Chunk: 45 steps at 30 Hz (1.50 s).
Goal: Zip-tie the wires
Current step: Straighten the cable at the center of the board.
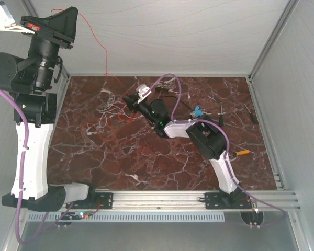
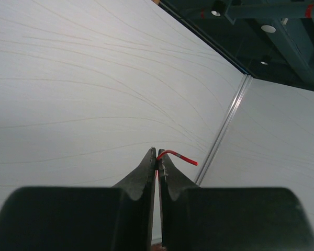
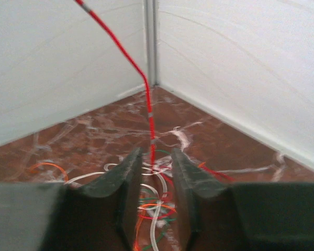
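Note:
The wires (image 1: 113,108) lie as a loose red, white and orange tangle on the marble table (image 1: 94,151), left of centre. My left gripper (image 1: 72,13) is raised high at the back left and shut on one red wire (image 1: 97,42), which runs down to the tangle. The wire's end (image 2: 180,157) sticks out past the shut tips of the left gripper (image 2: 157,152). My right gripper (image 1: 129,101) is open and low at the tangle's right edge. In the right wrist view wire loops lie on the table beyond the right gripper's fingers, and the red wire (image 3: 141,73) rises from there. I cannot pick out the zip tie.
Small tools lie on the right: a blue item (image 1: 197,111), a dark screwdriver (image 1: 254,115) and an orange-handled tool (image 1: 243,152). White walls close the back and both sides. Purple cables (image 1: 172,83) loop over the right arm.

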{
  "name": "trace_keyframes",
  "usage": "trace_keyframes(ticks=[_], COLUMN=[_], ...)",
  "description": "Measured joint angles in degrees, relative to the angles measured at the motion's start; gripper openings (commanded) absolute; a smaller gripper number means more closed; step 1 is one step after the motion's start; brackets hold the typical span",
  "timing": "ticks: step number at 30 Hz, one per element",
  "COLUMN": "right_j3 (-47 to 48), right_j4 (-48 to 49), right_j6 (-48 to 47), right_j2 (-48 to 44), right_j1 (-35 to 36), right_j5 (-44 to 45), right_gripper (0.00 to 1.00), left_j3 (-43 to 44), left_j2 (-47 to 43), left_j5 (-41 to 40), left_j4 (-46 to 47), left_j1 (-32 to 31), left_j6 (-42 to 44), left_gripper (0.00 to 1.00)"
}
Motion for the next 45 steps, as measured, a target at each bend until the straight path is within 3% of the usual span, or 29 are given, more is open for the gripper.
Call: trace_keyframes(ticks=[2,12,16,20,28,36,45], right_j3=[-0.4,-6.3,-8.0,-7.8,-4.5,-5.6,-5.9], right_j4=[1.0,5.0,-0.6,-12.0,-34.2,-62.9,-100.4], right_j6=[0.2,-2.2,-6.4,-10.6,-14.8,-14.1,1.3], right_j2=[0.3,-1.4,-8.2,-21.5,-45.3,-52.9,-59.8], right_j1=[0.0,0.0,-0.1,-0.3,-0.3,-0.2,-0.2], right_j5=[-0.1,0.7,1.7,3.6,11.4,23.6,28.8], right_gripper=[0.00,0.00,0.00,0.00,0.00,0.00,0.00], left_j3=[0.0,0.0,-0.3,-5.5,-26.5,-37.1,-47.8], left_j2=[-0.1,-0.7,-1.7,-6.0,-15.9,-18.9,-25.6], left_j5=[0.0,-0.1,-1.1,-2.4,-4.5,-6.9,-8.1], left_j4=[-0.1,-0.5,-1.4,-1.7,-2.5,-11.1,-27.4], left_j1=[0.0,0.0,0.0,0.0,0.0,0.0,0.0], left_j6=[0.1,1.0,2.2,2.7,1.4,0.4,-0.2], left_gripper=[0.00,0.00,0.00,0.00,0.00,0.00,0.00])
